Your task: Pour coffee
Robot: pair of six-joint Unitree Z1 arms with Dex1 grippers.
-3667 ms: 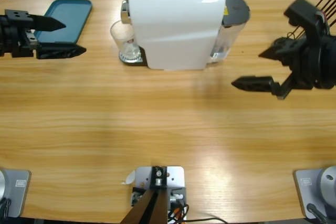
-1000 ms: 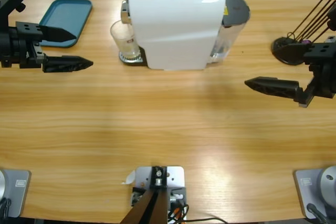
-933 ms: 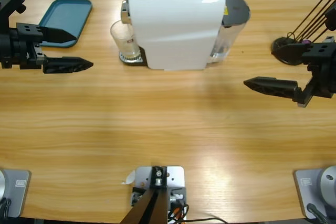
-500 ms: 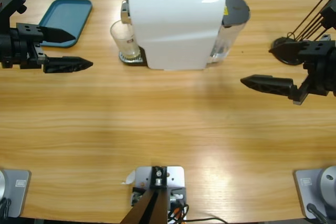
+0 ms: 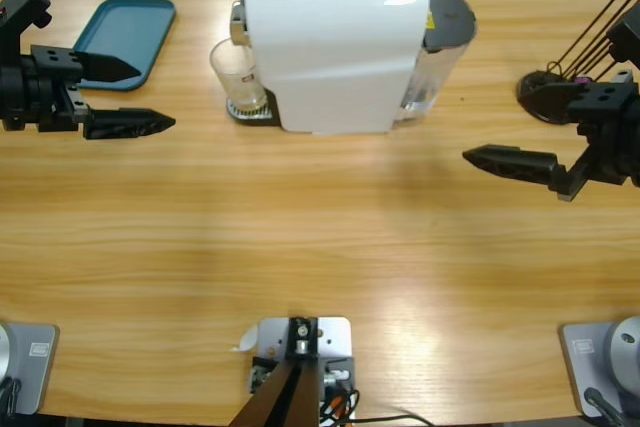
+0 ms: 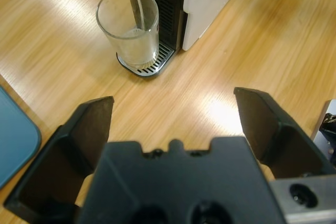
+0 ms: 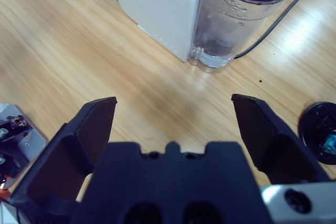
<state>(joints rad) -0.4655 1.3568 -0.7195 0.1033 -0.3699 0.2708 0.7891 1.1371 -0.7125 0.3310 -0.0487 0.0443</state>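
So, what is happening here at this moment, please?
A white coffee machine is running a thin stream into a clear glass on its drip tray; only a little pale coffee lies in the bottom. Neither arm holds anything. The left gripper hovers open beside a blue tray, pointing toward the glass. The right gripper hovers open on the other side, facing the machine's water tank.

Both arms idle at table edges, jaws wide.
Left gripper (image 5: 125, 95) came in from the left edge, slanting down, jaws spread, nothing between them. Right gripper (image 5: 520, 137) came in from the right edge, jaws likewise parted, holding nothing.
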